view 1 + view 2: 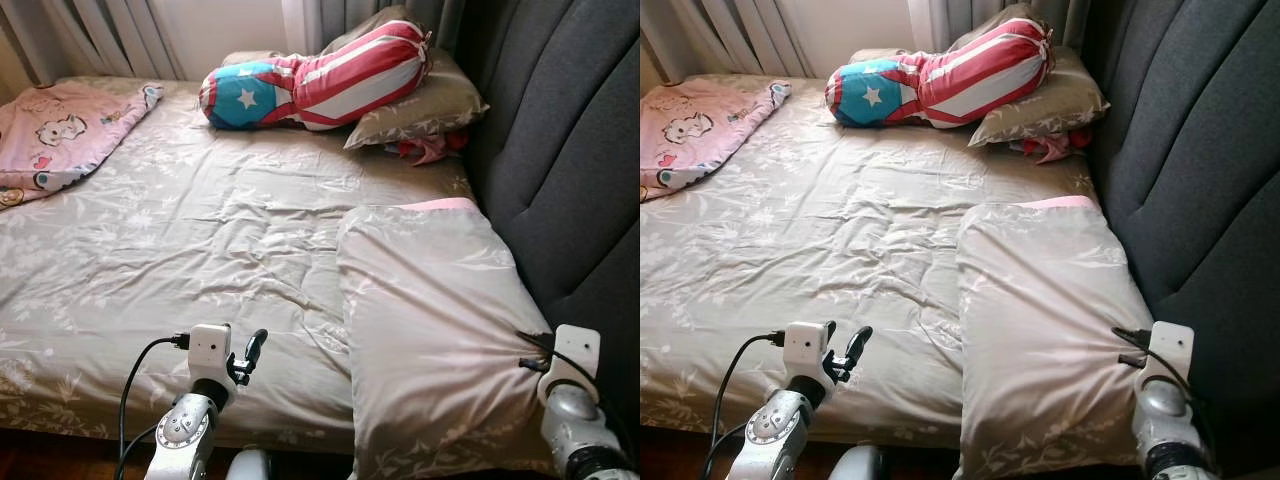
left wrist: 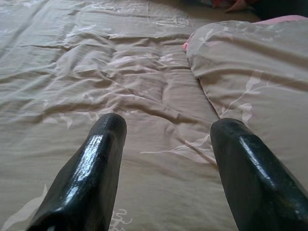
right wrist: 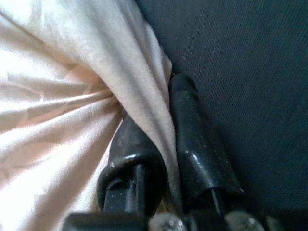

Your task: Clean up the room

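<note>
A beige pillow (image 1: pixel 430 330) lies on the bed (image 1: pixel 180 240) beside the dark headboard (image 1: pixel 570 150). The right end effector (image 3: pixel 166 144) pinches its near edge, cloth bunched between the fingers. The pillow looks soft, light and floppy; an edge grip should lift it. The left end effector (image 2: pixel 166 144) hovers open over the sheet.

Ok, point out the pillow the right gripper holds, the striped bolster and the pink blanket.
pillow (image 1: pixel 430 300): left eye view, middle of its beige cover.
striped bolster (image 1: pixel 340 75): left eye view, red and white striped part.
pink blanket (image 1: pixel 60 130): left eye view, printed top surface.
</note>
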Robot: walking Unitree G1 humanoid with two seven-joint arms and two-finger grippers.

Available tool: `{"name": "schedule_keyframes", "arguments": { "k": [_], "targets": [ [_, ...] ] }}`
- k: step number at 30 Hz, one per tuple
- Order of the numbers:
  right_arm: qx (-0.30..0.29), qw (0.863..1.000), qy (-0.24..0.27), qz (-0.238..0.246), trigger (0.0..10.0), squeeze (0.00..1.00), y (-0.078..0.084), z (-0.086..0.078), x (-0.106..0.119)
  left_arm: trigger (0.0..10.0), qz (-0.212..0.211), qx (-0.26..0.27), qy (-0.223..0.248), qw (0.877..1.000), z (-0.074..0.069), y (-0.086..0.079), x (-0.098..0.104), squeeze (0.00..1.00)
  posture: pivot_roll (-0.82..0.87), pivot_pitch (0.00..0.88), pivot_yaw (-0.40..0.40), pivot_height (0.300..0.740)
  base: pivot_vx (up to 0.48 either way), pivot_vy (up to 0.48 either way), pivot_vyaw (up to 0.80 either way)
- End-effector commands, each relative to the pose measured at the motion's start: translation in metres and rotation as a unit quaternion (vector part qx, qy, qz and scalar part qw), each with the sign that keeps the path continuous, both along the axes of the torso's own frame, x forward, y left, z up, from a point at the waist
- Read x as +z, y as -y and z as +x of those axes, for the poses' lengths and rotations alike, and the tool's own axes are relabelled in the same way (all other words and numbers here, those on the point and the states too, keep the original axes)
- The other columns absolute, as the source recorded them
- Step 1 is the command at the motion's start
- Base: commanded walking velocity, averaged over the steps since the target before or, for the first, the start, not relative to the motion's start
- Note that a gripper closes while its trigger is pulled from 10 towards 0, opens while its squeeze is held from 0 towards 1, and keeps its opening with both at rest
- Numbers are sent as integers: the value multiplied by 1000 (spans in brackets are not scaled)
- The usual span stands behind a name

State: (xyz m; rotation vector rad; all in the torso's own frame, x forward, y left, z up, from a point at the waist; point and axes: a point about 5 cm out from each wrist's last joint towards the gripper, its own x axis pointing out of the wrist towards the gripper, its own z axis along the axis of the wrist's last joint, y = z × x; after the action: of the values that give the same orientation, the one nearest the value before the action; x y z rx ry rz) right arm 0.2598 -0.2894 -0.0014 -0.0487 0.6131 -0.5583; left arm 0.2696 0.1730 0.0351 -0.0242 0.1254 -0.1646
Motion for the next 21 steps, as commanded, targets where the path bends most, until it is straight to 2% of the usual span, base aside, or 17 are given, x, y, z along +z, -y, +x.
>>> {"name": "schedule_keyframes", "arguments": {
  "k": [1, 4, 5, 6, 10, 15, 16, 20, 21],
  "targets": [
    [-36, 998, -25, 34, 0, 0, -2, -16, -16, 10000, 5, 1, -10, 1000, -5, -2, -6, 0, -1, 35, -39, 662, 0, 0, 0],
    [-24, 997, -44, 57, 0, 0, -12, -22, -25, 10000, 6, 1, -13, 1000, -6, -2, -7, 0, -1, 34, -40, 662, 0, 0, 0],
    [2, 997, -49, 67, 0, 0, -20, -22, -29, 10000, 6, 1, -14, 1000, -6, -2, -8, 0, 0, 34, -42, 662, 0, 0, 0],
    [23, 996, -29, 79, 10000, 0, -27, -18, -28, 10000, 7, 2, -15, 1000, -6, -2, -9, 0, 3, 32, -43, 662, 0, 0, 0],
    [39, 995, -25, 84, 10000, 0, -32, -17, -29, 10000, 6, 2, -16, 1000, -6, -2, -9, 0, 2, 30, -44, 662, 0, 0, 0],
    [41, 996, 12, 83, 10000, 0, -33, -10, -22, 10000, 4, 3, -19, 1000, -7, 0, -11, 0, 7, 18, -48, 662, 0, 0, 0],
    [43, 995, 21, 83, 10000, 1000, -34, -8, -21, 10000, 4, 3, -21, 1000, -8, 0, -12, 0, 9, 13, -49, 662, 0, 0, 0],
    [65, 993, 49, 85, 10000, 980, -39, -2, -16, 10000, 3, 6, -23, 1000, -8, 0, -14, 0, 12, 3, -49, 662, 0, 0, 0],
    [74, 991, 62, 90, 10000, 514, -42, 0, -14, 10000, 2, 7, -24, 1000, -8, -1, -14, 0, 12, 3, -49, 662, 0, 0, 0]
  ]
}}
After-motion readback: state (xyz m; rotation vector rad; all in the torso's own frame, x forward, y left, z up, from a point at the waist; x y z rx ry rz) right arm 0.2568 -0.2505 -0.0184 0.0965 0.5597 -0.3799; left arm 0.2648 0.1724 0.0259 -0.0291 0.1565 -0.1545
